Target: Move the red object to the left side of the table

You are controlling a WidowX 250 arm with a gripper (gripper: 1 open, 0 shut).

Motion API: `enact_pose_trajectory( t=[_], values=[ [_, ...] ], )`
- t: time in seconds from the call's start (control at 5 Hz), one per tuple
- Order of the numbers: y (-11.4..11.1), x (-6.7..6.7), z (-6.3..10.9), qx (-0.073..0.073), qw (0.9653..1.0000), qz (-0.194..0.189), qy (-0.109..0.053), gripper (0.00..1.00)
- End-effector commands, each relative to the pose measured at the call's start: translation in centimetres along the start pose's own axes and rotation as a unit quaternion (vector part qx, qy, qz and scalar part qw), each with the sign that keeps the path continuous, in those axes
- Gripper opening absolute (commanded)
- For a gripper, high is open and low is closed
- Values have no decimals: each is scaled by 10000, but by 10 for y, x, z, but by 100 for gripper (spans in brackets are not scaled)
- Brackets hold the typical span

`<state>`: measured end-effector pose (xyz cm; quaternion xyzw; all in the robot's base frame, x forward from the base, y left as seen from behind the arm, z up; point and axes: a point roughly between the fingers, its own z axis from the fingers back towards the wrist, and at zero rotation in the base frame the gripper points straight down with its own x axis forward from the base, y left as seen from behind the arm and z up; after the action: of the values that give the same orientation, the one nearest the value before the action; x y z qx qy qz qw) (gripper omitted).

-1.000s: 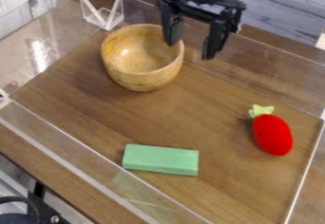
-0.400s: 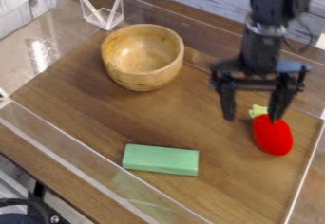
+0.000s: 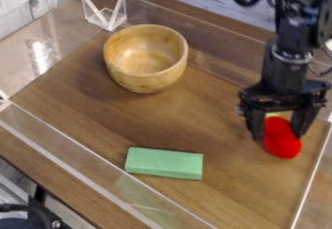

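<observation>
Strawberry-shaped, the red object point(image 3: 281, 139) lay on the right side of the table point(image 3: 182, 116), close to the clear plastic wall point(image 3: 315, 179) along that edge. Directly over it hung the gripper point(image 3: 282, 126), pointing straight down, its two black fingers point(image 3: 254, 122) spread wide apart, one on each side of the toy's upper part; whether they touched it could not be told. A wooden bowl point(image 3: 146, 56) stood well apart toward the far left, and a flat green block point(image 3: 165, 162) lay near the front edge
</observation>
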<state>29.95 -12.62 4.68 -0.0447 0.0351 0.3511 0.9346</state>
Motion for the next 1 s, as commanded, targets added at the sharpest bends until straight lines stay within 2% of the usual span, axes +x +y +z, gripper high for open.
enact_pose_trajectory(
  t=[0.0,0.2,0.4,0.6,0.8],
  values=[
    [-14,6,1,-300,9982,437,-280,100],
    [-15,9,-12,-337,9963,637,-467,100],
    [-28,9,-11,-319,9957,555,-674,0],
    [-41,6,-5,-306,9946,444,-882,0],
    [-38,11,-7,-268,9935,207,-1088,0]
  ],
)
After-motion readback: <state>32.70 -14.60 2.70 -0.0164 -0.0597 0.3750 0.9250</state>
